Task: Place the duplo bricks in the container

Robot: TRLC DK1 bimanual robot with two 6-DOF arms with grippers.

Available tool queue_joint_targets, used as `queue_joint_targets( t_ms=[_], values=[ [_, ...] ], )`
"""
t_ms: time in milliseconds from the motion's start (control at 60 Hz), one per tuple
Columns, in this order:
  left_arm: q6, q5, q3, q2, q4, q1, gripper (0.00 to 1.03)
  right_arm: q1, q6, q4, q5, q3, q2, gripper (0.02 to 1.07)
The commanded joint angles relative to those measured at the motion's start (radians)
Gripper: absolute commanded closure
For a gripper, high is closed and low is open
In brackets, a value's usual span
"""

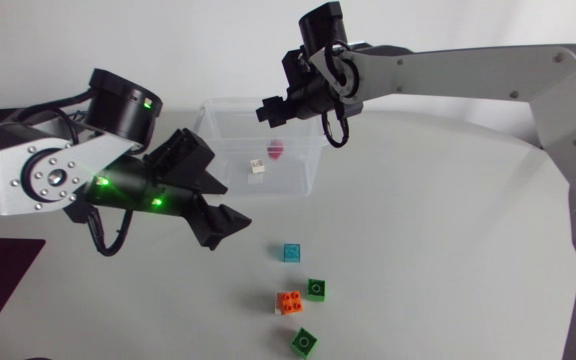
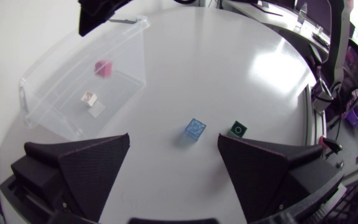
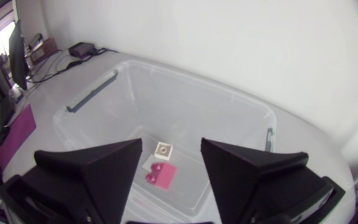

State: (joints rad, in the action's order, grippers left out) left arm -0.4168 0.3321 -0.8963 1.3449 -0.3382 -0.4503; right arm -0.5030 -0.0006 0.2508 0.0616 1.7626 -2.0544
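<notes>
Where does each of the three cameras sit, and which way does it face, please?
Head view: fixed above the table, looking down; left tool and right tool show, with their arms.
Left wrist view: on the left arm's last link, facing the blue brick and a green brick; left tool open.
Right wrist view: on the right arm's last link, facing down into the container; right tool open.
Shared: all three show the container holding a pink brick and a white brick.
</notes>
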Motion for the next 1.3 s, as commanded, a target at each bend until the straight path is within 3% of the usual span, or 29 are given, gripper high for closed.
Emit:
queue_joint_targets(
  t_ms=[0, 317, 583, 933, 1017, 1283],
  values=[
    [-0.042, -0.004, 0.017, 0.069, 0.011, -0.033, 0.05, 0.0, 0.002, -0.007, -0.009, -0.04, 0.057, 0.06],
    [-0.218, -0.024, -0.066, 0.296, 0.067, -0.122, 0.05, 0.003, -0.044, -0.051, 0.05, -0.574, 0.565, 0.06],
    [-0.347, -0.03, -0.23, 0.487, 0.031, -0.16, 0.06, 0.007, -0.05, 0.027, 0.073, -0.858, 0.8, 0.06],
    [-0.478, -0.057, -0.414, 0.669, -0.139, -0.191, 0.08, 0.026, -0.105, 0.102, 0.129, -1.034, 0.945, 0.06],
    [-0.482, -0.059, -0.434, 0.681, -0.145, -0.189, 0.1, 0.027, -0.113, 0.107, 0.142, -1.063, 0.964, 0.06],
    [-0.485, -0.079, -0.581, 0.766, -0.318, -0.195, 0.21, 0.031, -0.127, 0.153, 0.153, -1.097, 1.022, 0.06]
  ],
)
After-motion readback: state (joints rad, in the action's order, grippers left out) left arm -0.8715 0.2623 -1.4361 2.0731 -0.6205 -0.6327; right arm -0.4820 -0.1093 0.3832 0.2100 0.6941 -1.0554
